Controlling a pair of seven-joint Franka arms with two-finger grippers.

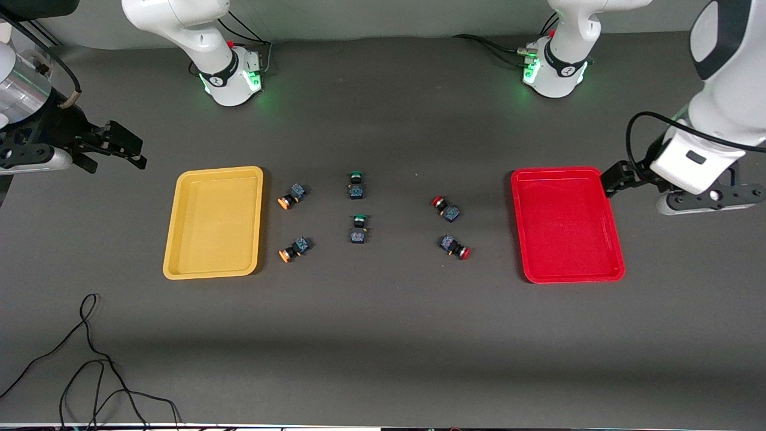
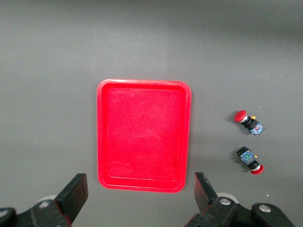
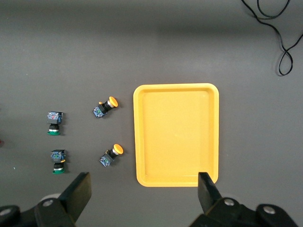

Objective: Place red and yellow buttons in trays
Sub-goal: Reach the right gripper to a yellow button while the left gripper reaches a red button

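The yellow tray (image 1: pixel 214 222) lies empty toward the right arm's end, the red tray (image 1: pixel 565 224) lies empty toward the left arm's end. Two yellow-capped buttons (image 1: pixel 291 196) (image 1: pixel 294 249) lie beside the yellow tray. Two red-capped buttons (image 1: pixel 446 209) (image 1: pixel 455 246) lie beside the red tray. My right gripper (image 1: pixel 119 149) is open and empty, up in the air past the yellow tray's outer end; its wrist view shows that tray (image 3: pixel 176 135) and the yellow buttons (image 3: pixel 106 108). My left gripper (image 1: pixel 616 178) is open and empty by the red tray's outer edge (image 2: pixel 143 135).
Two green-capped buttons (image 1: pixel 356 185) (image 1: pixel 359 229) lie on the grey table between the yellow and red pairs. A loose black cable (image 1: pixel 90 359) lies on the table near the front camera at the right arm's end.
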